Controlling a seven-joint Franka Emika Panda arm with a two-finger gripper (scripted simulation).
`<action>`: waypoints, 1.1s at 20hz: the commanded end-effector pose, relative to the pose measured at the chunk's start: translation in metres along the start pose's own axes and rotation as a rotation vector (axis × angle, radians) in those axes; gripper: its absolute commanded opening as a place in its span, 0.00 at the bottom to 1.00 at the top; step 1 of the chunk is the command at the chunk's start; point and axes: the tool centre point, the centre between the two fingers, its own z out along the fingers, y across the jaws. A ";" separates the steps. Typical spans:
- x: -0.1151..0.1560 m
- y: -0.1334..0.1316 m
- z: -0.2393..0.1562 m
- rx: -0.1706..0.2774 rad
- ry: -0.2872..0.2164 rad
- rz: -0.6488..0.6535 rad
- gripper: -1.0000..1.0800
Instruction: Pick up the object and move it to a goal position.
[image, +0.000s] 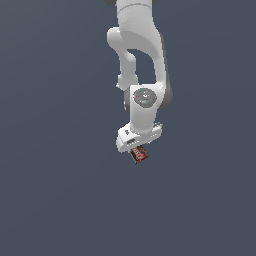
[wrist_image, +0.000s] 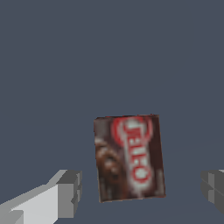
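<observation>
The object (wrist_image: 129, 158) is a small flat box with a dark red and brown printed face, lying face up on the dark grey surface. In the wrist view it sits between my two grey fingers (wrist_image: 70, 192), with a clear gap on each side. My gripper (wrist_image: 142, 192) is open and is still above the box without touching it. In the exterior view the white gripper (image: 136, 148) hangs straight down over the box (image: 140, 155), which peeks out under the hand toward the exterior view's bottom. The fingertips are hidden there.
A plain dark grey surface (image: 60, 200) fills both views. The white arm (image: 140, 55) comes down from the top of the exterior view. No goal marker shows.
</observation>
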 end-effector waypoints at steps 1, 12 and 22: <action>-0.001 -0.001 0.008 0.001 0.000 -0.034 0.96; -0.003 -0.002 0.019 0.002 -0.002 -0.059 0.96; -0.004 -0.002 0.061 0.002 -0.002 -0.063 0.96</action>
